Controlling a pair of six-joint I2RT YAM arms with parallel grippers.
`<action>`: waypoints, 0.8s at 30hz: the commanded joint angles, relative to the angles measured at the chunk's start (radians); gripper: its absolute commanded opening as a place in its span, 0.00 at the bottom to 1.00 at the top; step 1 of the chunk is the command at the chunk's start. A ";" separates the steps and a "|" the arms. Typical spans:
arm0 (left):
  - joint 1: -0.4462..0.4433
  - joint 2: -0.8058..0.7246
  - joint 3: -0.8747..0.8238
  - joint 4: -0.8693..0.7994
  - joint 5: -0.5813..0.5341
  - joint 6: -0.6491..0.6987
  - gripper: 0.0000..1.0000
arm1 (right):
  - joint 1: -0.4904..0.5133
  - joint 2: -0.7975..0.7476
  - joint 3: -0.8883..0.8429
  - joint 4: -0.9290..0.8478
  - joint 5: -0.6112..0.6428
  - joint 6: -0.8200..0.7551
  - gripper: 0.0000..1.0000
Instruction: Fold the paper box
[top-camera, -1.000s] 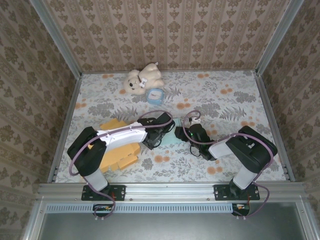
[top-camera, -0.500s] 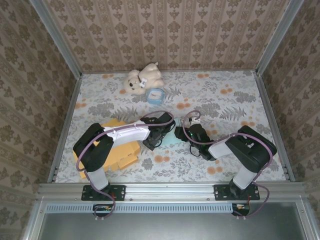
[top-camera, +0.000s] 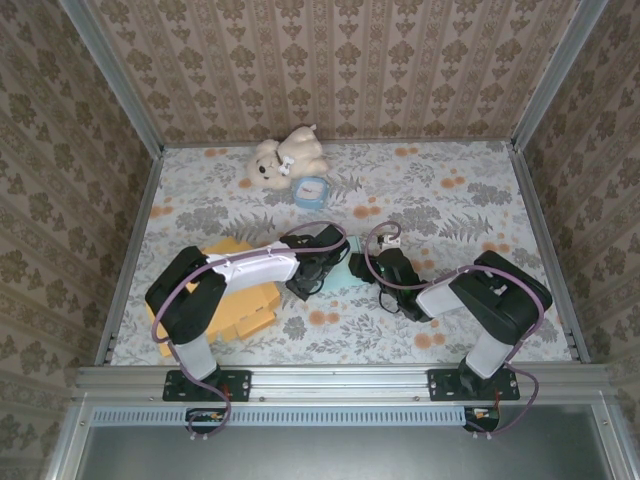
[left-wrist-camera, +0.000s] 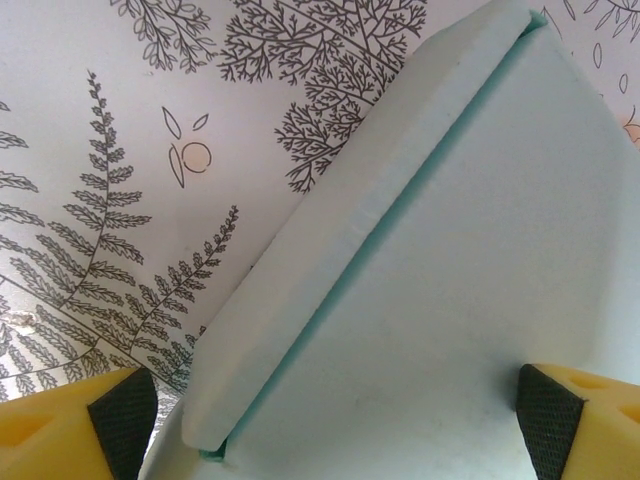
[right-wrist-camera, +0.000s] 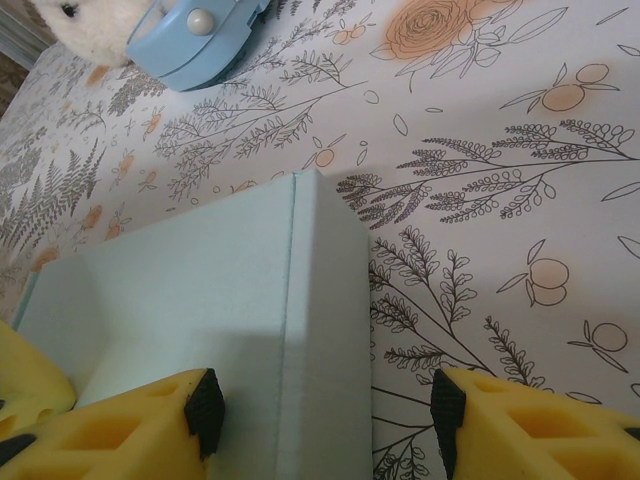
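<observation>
Starting at the left of the flower-printed tablecloth (top-camera: 450, 200): flat orange cardboard pieces (top-camera: 240, 300), partly under the left arm. Farther back, near the rear wall, a cream plush teddy bear (top-camera: 285, 155), with a small light-blue plastic case (top-camera: 312, 190) just beside it on the right.

Stretched toward the table's middle, the left gripper (top-camera: 312, 268), jaws spread wide, yellow fingers tipped with black pads (left-wrist-camera: 122, 420). From the left wrist view, straddling the pale mint-green paper box (left-wrist-camera: 450, 250): one pad just off the box's near corner over the printed cloth, the other against the box's broad flat face; whether either pad touches, cannot tell.

Lying flat in the middle of the table, between the two grippers, that same box, one narrow panel along its long edge and a darker teal seam between panel and face.

Meeting it from the right, the right gripper (right-wrist-camera: 325, 412), jaws partly spread and clamped on nothing: one finger over the box's top face, the other out over the cloth, clear of the box's edge, the folded corner between them.
</observation>
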 joint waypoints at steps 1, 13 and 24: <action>0.018 0.013 -0.041 -0.030 0.013 -0.038 0.94 | 0.023 -0.006 -0.034 -0.198 -0.030 -0.024 0.60; 0.030 0.015 -0.062 -0.015 0.026 -0.032 0.93 | 0.057 -0.259 -0.043 -0.427 0.041 -0.086 0.60; 0.029 0.023 -0.057 -0.012 0.033 -0.021 0.92 | 0.083 -0.331 -0.039 -0.474 -0.015 -0.105 0.58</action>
